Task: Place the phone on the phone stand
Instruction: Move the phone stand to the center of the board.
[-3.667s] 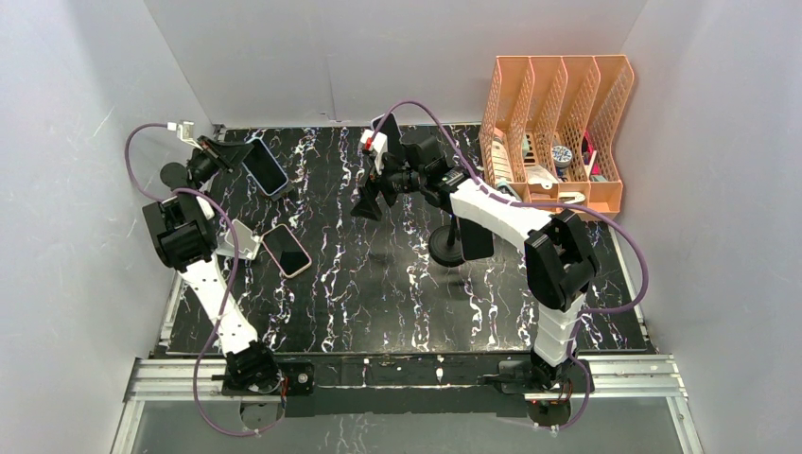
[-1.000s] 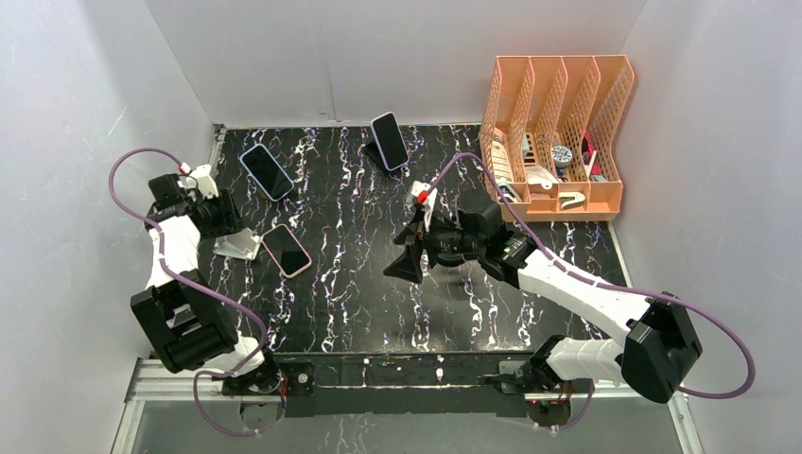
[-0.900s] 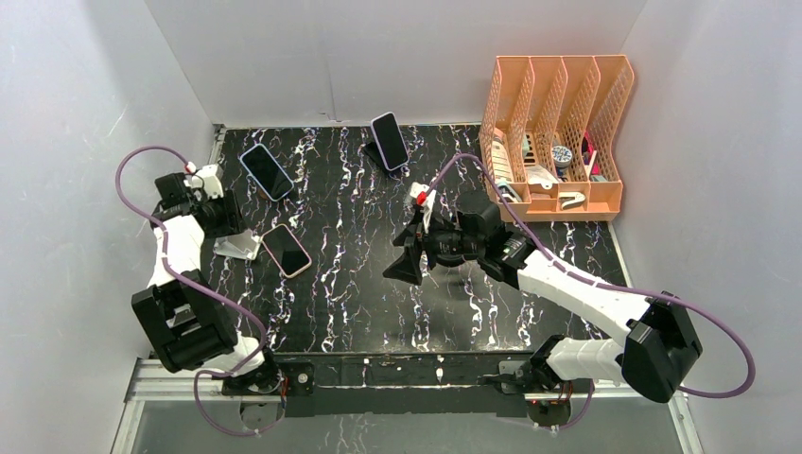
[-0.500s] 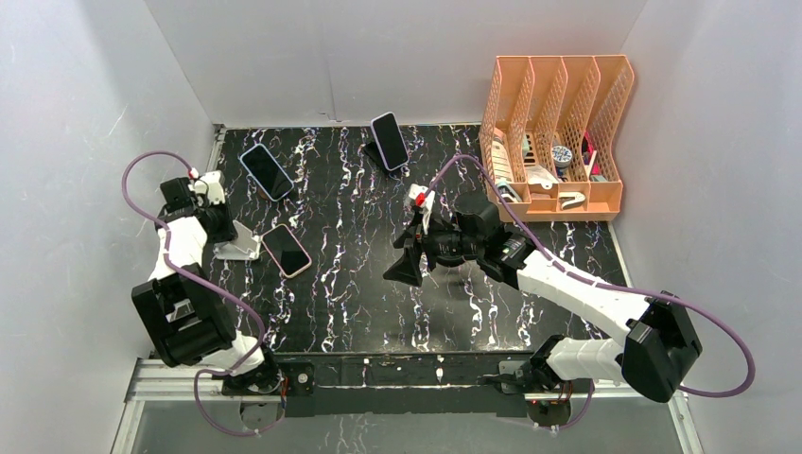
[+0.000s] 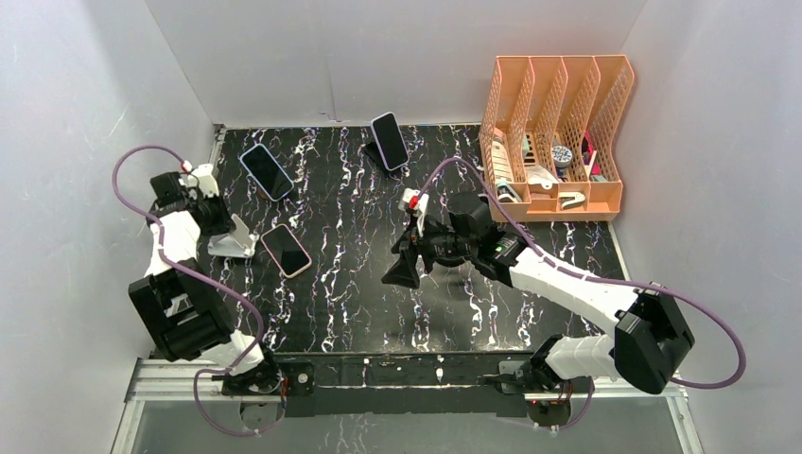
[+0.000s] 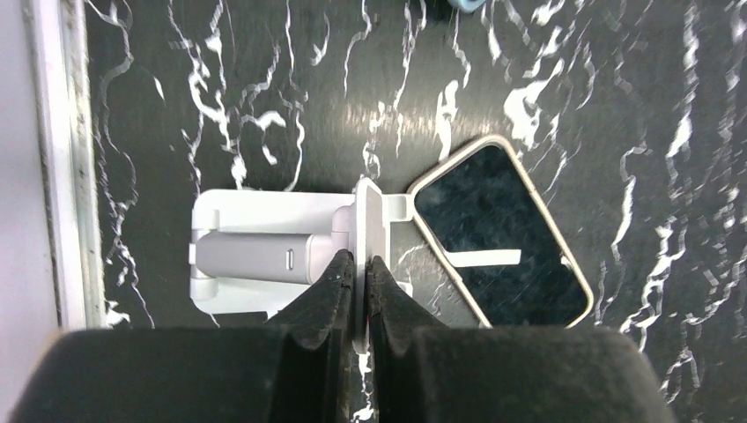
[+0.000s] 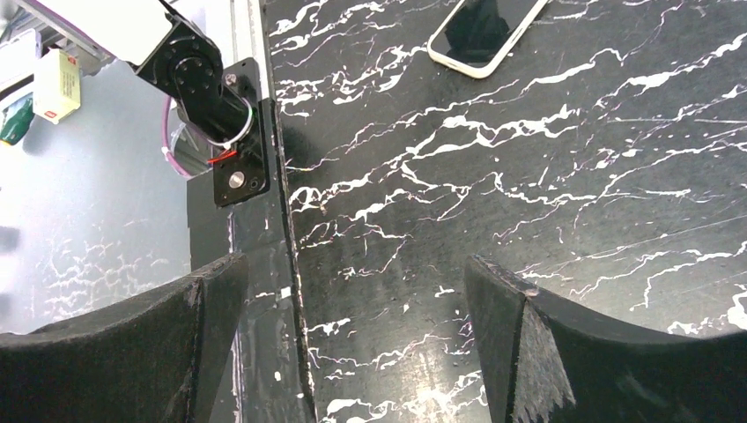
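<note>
A white folding phone stand sits at the table's left edge. My left gripper is shut on its thin upright plate; in the left wrist view the gripper pinches the plate from both sides, with the stand's base to the left. A cream-cased phone lies flat, screen up, just right of the stand and shows in the left wrist view. My right gripper is open and empty over the table's middle; in its wrist view only marble shows between the jaws.
A blue-cased phone leans on a stand at the back left. Another phone leans on a black stand at the back centre. An orange file organiser with small items stands at the back right. The left arm's base sits at the near edge.
The right arm has left a phone on the back stand and pulled back to the middle. The left gripper has come down from the back-left phone and closed on the white stand.
</note>
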Robot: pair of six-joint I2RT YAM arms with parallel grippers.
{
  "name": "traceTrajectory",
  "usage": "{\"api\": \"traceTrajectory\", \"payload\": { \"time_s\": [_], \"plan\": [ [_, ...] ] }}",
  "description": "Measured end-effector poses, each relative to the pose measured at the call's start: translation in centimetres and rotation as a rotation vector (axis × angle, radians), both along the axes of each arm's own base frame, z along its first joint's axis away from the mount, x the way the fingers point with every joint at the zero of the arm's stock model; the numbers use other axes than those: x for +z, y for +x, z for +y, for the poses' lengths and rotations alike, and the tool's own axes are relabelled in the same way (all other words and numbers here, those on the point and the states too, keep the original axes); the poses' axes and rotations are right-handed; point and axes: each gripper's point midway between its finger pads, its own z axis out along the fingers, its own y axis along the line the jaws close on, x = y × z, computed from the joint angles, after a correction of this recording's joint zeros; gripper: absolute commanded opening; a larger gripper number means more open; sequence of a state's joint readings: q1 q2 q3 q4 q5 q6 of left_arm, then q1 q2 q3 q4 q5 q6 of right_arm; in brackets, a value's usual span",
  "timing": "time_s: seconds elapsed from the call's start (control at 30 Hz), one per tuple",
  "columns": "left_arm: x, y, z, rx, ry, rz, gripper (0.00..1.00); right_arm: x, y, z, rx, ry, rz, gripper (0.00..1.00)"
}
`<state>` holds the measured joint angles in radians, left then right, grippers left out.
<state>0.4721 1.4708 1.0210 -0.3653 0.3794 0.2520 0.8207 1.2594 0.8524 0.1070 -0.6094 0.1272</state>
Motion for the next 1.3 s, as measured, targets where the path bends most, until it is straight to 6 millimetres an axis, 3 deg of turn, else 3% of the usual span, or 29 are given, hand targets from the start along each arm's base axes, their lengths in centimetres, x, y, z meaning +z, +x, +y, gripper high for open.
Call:
{"api": "traceTrajectory", "payload": {
  "time_s": [0.13, 0.27, 0.37, 0.47, 0.53, 0.63, 0.87, 1.0, 1.1, 1.3],
  "plan": [
    [3.7, 2.0, 0.0, -0.027, -0.023, -0.071, 0.0, -0.9, -0.1, 0.2, 0.005, -0.02, 0.016, 0.99],
    [11.0, 5.3, -1.0, -0.122, -0.061, -0.264, 0.0, -1.5, 0.1, 0.3, 0.002, -0.036, 0.024, 0.99],
    [15.6, 6.7, -3.7, -0.256, -0.099, -0.393, 0.0, -2.1, 0.2, 0.3, 0.0, -0.054, 0.027, 0.99],
    [17.3, 7.0, -8.1, -0.424, -0.163, -0.446, 0.0, -2.2, 0.4, 0.2, -0.003, -0.068, 0.021, 0.99],
    [17.1, 6.9, -11.4, -0.537, -0.214, -0.442, 0.0, -1.8, 0.6, 0.3, -0.006, -0.071, 0.011, 0.99],
    [15.2, 7.2, -16.1, -0.697, -0.287, -0.388, 0.0, -0.6, 0.9, 0.4, -0.008, -0.06, -0.02, 0.99],
    [5.2, 8.9, -24.6, -1.016, -0.315, -0.046, 0.0, 3.0, 1.0, -0.1, -0.025, -0.009, -0.101, 0.99],
    [1.3, 7.8, -27.8, -1.147, -0.299, 0.104, 0.0, 3.3, 1.1, -0.2, -0.032, -0.011, -0.108, 0.99],
    [1.2, 6.4, -29.2, -1.205, -0.291, 0.141, 0.0, 2.7, 1.2, -0.3, -0.037, -0.031, -0.098, 0.99],
    [2.3, 5.9, -30.8, -1.286, -0.263, 0.099, 0.0, 1.9, 1.4, -0.5, -0.044, -0.062, -0.098, 0.99]
  ]
}}
